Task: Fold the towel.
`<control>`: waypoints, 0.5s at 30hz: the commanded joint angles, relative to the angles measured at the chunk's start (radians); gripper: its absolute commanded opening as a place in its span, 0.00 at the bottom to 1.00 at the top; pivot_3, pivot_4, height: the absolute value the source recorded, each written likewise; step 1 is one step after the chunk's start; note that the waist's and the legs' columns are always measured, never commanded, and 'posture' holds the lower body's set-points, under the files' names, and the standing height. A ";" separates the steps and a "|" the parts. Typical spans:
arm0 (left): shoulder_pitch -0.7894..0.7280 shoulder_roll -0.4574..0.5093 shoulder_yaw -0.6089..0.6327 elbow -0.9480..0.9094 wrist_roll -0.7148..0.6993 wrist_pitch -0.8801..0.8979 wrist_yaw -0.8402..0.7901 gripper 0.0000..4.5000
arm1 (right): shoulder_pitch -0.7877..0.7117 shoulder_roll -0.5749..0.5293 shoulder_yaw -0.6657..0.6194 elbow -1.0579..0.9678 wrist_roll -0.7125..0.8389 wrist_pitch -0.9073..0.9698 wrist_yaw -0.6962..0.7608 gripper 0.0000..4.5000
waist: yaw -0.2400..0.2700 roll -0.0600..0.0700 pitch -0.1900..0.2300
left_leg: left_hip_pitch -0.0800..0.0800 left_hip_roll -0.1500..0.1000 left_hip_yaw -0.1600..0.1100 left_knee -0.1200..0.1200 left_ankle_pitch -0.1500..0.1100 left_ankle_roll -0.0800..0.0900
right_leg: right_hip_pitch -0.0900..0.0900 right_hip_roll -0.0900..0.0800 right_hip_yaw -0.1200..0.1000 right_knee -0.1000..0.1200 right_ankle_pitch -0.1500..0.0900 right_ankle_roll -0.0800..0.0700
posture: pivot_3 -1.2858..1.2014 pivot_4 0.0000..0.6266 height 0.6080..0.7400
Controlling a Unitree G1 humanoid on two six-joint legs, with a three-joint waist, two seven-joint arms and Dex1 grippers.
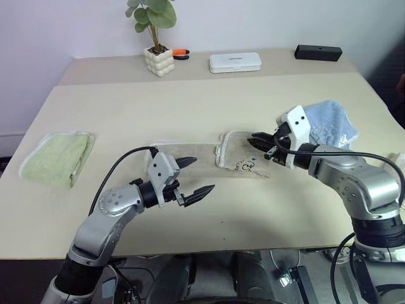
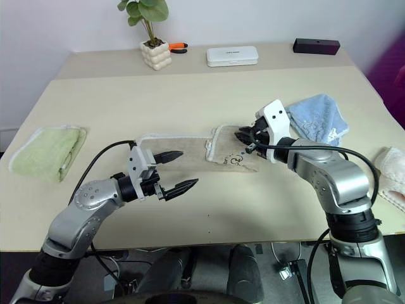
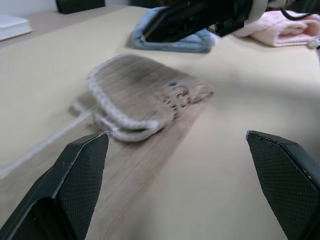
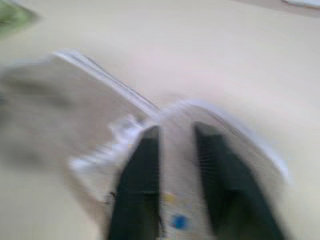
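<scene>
The beige towel (image 1: 235,154) lies in the middle of the table (image 1: 209,101). Its right end is folded over onto itself, white edging up, with a small dark mark near the corner (image 3: 173,84). A flat strip (image 1: 190,152) stretches left from the fold. My right gripper (image 1: 256,140) hovers at the folded end's far right edge, fingers (image 4: 137,185) shut and pointing left over the cloth; whether they pinch it I cannot tell. My left gripper (image 1: 201,175) is wide open just in front of the flat strip, holding nothing.
A folded light green towel (image 1: 57,158) lies at the left edge. A light blue towel (image 1: 329,126) sits behind my right arm, a pink one (image 2: 392,171) at the right edge. At the back stand a potted plant (image 1: 158,60), a white box (image 1: 235,61) and a black box (image 1: 317,52).
</scene>
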 commanded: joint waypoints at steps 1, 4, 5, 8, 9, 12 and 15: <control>0.005 -0.013 0.026 -0.027 -0.001 -0.004 0.031 1.00 | -0.026 0.054 0.084 0.107 -0.106 -0.130 0.029 0.02 | -0.002 0.000 0.000 | 0.000 0.000 0.000 0.000 0.000 0.000 | 0.000 0.000 0.000 0.000 0.000 0.000 | 0.52 0.24 1.00; 0.019 -0.021 0.042 -0.039 -0.009 0.007 0.058 1.00 | -0.018 0.099 0.146 0.196 -0.176 -0.208 0.062 0.02 | 0.000 0.000 0.000 | 0.000 0.000 0.000 0.000 0.001 -0.002 | 0.000 0.000 0.000 0.000 0.000 0.000 | 0.52 0.24 1.00; 0.027 -0.025 0.051 -0.045 -0.013 0.015 0.074 1.00 | -0.007 0.112 0.182 0.224 -0.207 -0.243 0.079 0.02 | 0.000 0.000 0.000 | 0.000 0.000 0.000 0.000 0.002 -0.003 | 0.000 0.000 0.000 0.000 0.000 0.000 | 0.52 0.24 1.00; 0.052 -0.033 0.076 -0.072 -0.023 0.040 0.114 1.00 | 0.021 0.144 0.238 0.274 -0.267 -0.298 0.101 0.02 | -0.001 0.000 0.000 | 0.000 0.000 0.000 0.000 0.002 -0.003 | 0.000 0.000 0.000 0.000 0.000 0.000 | 0.52 0.24 1.00; 0.060 -0.036 0.083 -0.082 -0.026 0.050 0.128 1.00 | 0.027 0.145 0.244 0.277 -0.283 -0.312 0.106 0.02 | -0.002 0.000 0.000 | 0.000 0.000 0.000 0.000 0.002 -0.003 | 0.000 0.000 0.000 0.000 0.000 0.000 | 0.52 0.24 1.00; 0.100 -0.058 0.146 -0.141 -0.064 0.115 0.209 1.00 | 0.013 0.146 0.197 0.238 -0.288 -0.353 0.115 0.02 | -0.003 0.000 -0.001 | 0.001 0.000 0.000 0.000 0.001 -0.002 | 0.000 0.000 0.000 0.000 0.000 0.000 | 0.52 0.24 1.00; 0.152 -0.099 0.224 -0.204 -0.142 0.209 0.301 1.00 | -0.034 0.128 0.128 0.181 -0.248 -0.368 0.159 0.13 | -0.001 0.000 0.000 | 0.001 0.000 -0.001 0.000 0.001 -0.002 | 0.000 0.000 0.000 0.001 0.000 0.000 | 0.52 0.24 1.00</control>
